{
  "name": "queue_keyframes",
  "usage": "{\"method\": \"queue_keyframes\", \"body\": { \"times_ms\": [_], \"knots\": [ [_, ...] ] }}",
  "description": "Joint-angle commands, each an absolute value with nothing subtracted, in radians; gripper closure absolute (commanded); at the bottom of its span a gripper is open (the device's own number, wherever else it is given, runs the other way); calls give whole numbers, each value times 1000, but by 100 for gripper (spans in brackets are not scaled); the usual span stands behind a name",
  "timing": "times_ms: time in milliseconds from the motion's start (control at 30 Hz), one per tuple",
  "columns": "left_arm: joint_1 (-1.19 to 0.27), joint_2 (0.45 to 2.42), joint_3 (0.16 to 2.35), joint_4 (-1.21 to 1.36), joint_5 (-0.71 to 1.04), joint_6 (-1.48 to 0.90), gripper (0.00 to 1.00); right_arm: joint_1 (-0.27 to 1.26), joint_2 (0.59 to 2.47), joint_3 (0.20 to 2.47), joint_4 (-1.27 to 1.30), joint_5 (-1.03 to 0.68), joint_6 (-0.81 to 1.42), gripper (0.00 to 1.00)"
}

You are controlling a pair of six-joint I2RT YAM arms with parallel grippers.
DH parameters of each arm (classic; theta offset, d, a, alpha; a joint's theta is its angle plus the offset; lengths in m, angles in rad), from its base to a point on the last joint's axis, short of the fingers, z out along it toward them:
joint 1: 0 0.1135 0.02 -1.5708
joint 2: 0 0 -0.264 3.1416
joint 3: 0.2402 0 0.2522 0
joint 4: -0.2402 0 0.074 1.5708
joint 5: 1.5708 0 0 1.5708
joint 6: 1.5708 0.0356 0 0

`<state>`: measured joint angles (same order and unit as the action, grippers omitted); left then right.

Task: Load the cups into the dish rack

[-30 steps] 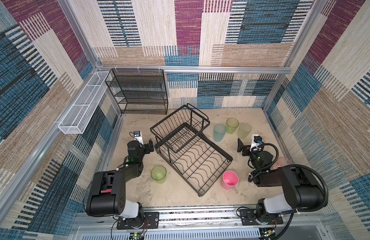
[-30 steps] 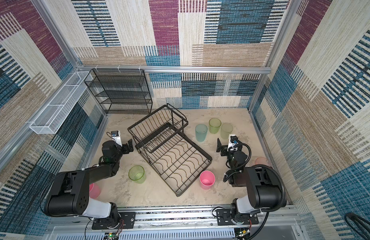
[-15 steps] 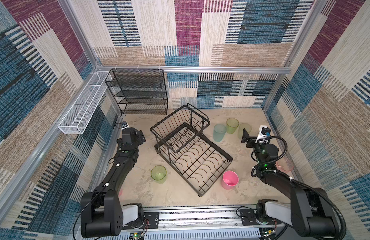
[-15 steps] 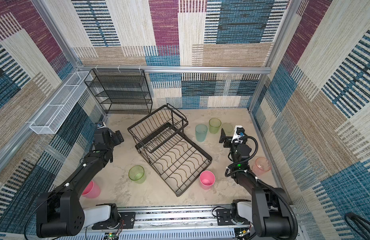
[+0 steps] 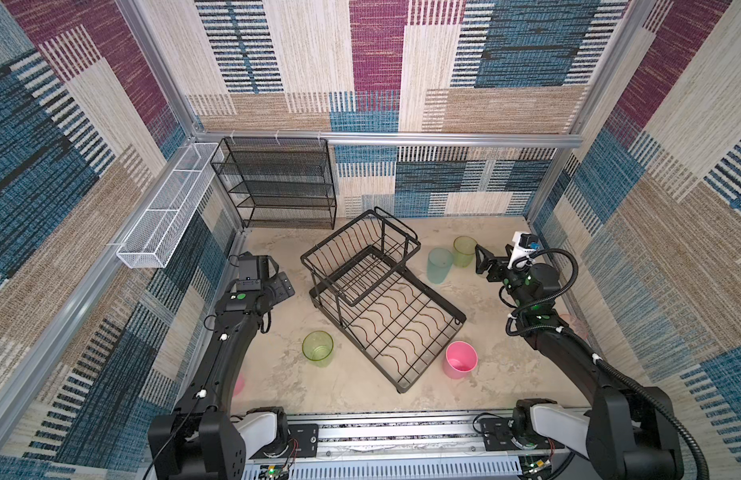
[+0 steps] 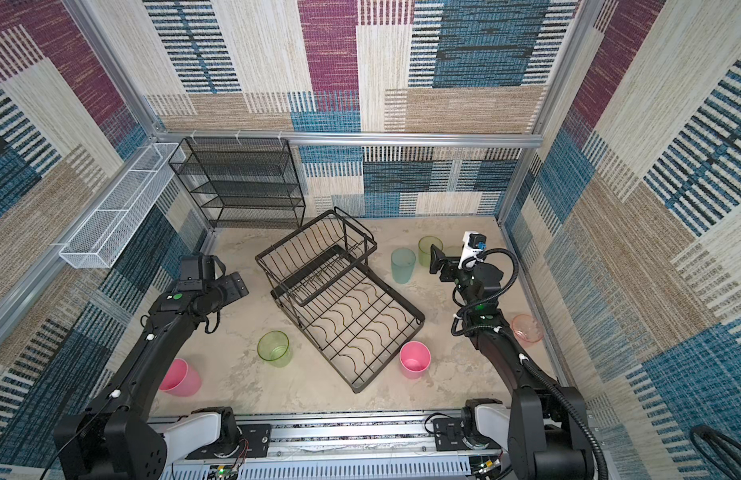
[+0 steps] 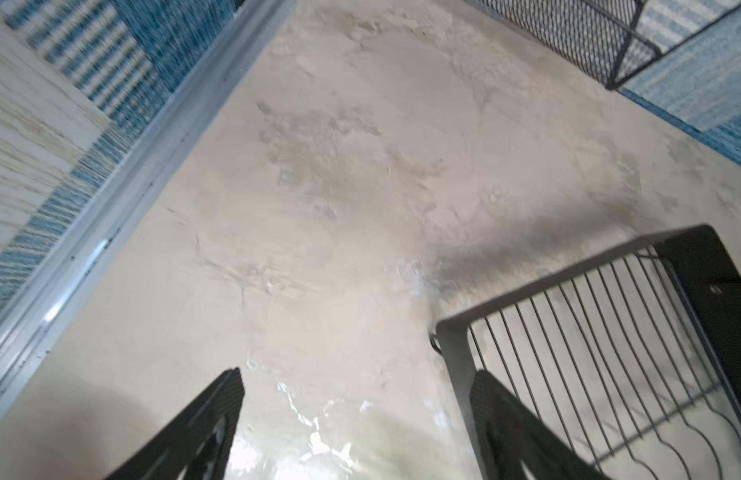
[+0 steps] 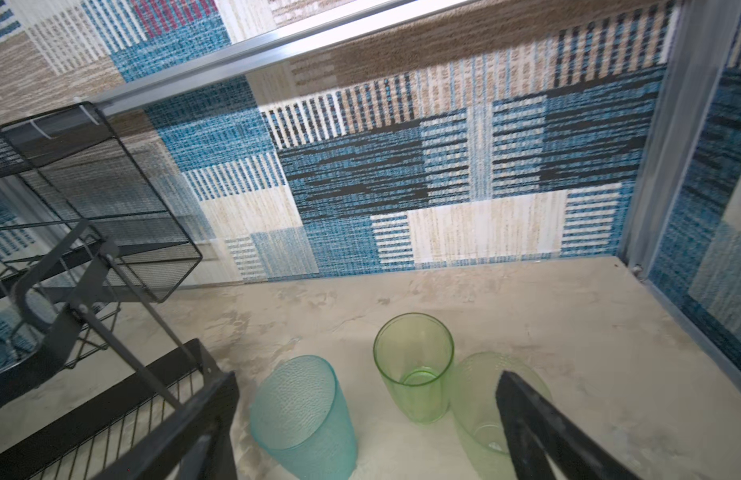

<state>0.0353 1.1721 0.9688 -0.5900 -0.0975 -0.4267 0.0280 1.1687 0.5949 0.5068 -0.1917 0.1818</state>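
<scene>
None of the cups is in the dish rack (image 5: 385,303) yet; it lies slantwise mid-frame on the counter (image 5: 285,386) in both top views. A teal cup (image 5: 439,266) and a yellow-green cup (image 5: 464,250) stand right of its upper end, and the right wrist view shows a third yellow-green cup (image 8: 477,395) just beside them. A green cup (image 5: 317,348) sits lower left of the rack and a pink cup (image 5: 460,360) lower right. A second pink cup (image 6: 180,377) and a reddish cup (image 6: 527,328) sit by the arms.

The right hand (image 5: 487,261) gapes wide and empty near the three. The left hand (image 7: 356,376) is spread and empty by the rack's corner.

Risks, as we judge them:
- The three cups are packed close, so a finger may tip a neighbour.
- The light cups may slide out of a pinch.
- The left hand may snag rack wire.
</scene>
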Motion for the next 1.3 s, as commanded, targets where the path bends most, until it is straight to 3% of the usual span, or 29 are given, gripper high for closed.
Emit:
{"method": "queue_keyframes", "body": {
  "times_ms": [0,500,867,1267],
  "knots": [
    [37,1138,956,-682,83,-433,11,39,1179,618,468,-266,192,0],
    [35,970,786,-508,460,-399,12,56,1165,601,520,-343,172,0],
    [35,1053,781,-263,456,-488,14,55,1119,581,548,-360,164,0],
    [36,1212,940,-205,470,-491,18,55,1146,597,542,-397,161,0]
  ]
}}
